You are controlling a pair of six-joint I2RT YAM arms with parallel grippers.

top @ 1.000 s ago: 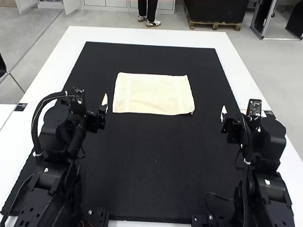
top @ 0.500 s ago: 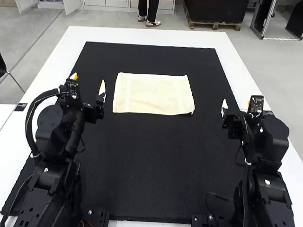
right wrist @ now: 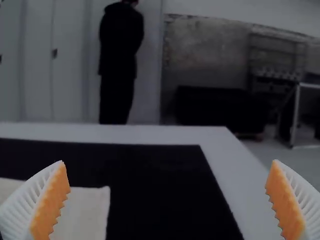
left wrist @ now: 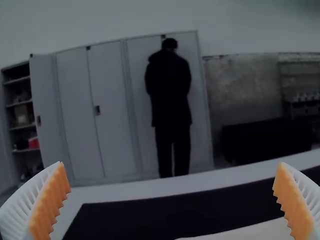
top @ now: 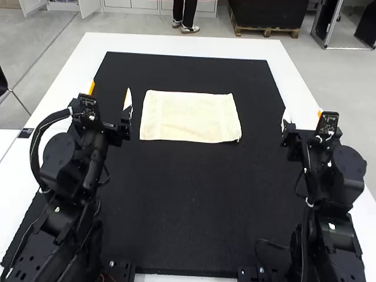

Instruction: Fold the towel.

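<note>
I can see the cream towel (top: 189, 117) lying flat, a soft rectangle with faint bands near its short ends, on the dark, matte mat (top: 194, 194) over the smooth white desk (top: 176, 44). On either side of it, the left claw (top: 110, 88) and right claw (top: 303, 111) gape wide, their ribbed white fingers (left wrist: 25, 202) lined with jagged orange pads (left wrist: 51, 202).

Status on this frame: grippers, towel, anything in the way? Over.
Left gripper and right gripper open, empty. Towel flat on black mat. Nothing lying on it.
</note>
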